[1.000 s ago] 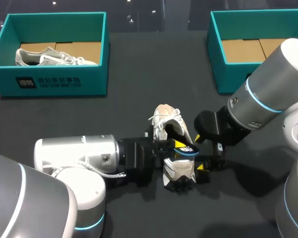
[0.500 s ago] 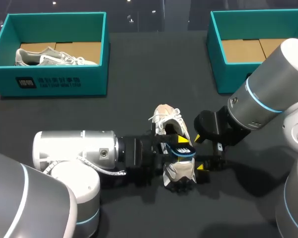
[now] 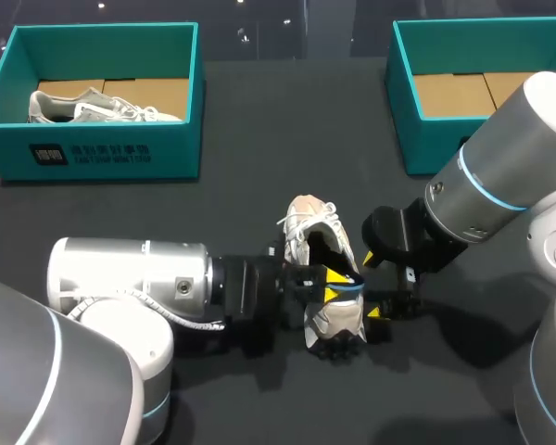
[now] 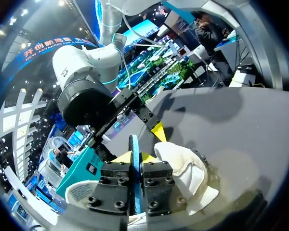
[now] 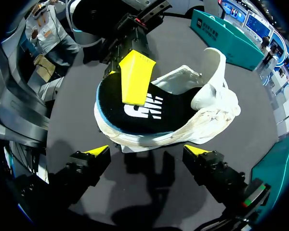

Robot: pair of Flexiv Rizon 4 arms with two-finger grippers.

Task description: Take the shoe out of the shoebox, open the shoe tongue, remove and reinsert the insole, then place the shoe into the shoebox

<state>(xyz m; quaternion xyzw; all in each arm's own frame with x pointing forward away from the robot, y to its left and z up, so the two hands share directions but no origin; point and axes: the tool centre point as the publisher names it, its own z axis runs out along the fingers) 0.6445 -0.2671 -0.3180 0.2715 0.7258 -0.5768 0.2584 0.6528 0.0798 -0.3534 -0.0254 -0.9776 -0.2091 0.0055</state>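
Though black, insole (image 5: 169,114) white-lettered

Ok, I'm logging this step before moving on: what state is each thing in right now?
Shoe: upright, tongue pulled open.
Insole: partly in the shoe, pinched at its heel end.
Left tool: shut on the insole.
Right tool: open, at the shoe's heel.
Left shoebox: lidless, holds another shoe.
Right shoebox: lidless.

The right shoebox (image 3: 417,139) is cut off at the edge. A good chunk of the shoe (image 3: 310,227) is covered by the left gripper (image 3: 334,286) and insole (image 3: 348,285).
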